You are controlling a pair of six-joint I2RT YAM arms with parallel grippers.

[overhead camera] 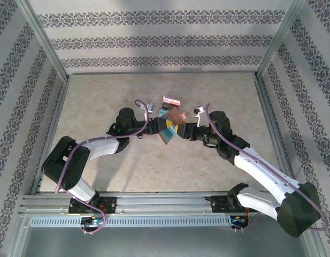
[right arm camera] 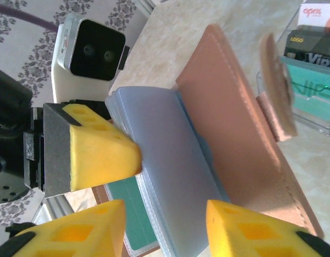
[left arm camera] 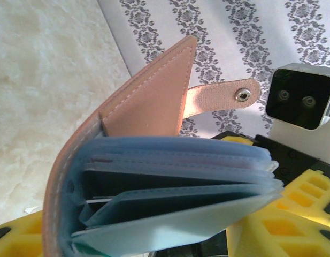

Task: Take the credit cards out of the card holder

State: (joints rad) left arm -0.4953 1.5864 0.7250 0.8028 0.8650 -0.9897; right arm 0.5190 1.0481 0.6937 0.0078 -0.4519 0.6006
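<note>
Brown leather-like card holder [overhead camera: 173, 126], open over the surface [overhead camera: 100, 99], is pinched by the left hand [overhead camera: 160, 127], while the right hand [overhead camera: 183, 131] holds its fingers [right arm camera: 250, 230] spread around the blue-grey pockets [right arm camera: 173, 176].

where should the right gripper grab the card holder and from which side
Take the card holder by its brown cover, at the edge with the tab, coming edge-on from the right arm's side. That flap is flat and stands clear of the fanned blue pockets, which the left gripper is on, so the right gripper could likely pinch it alone.
</note>
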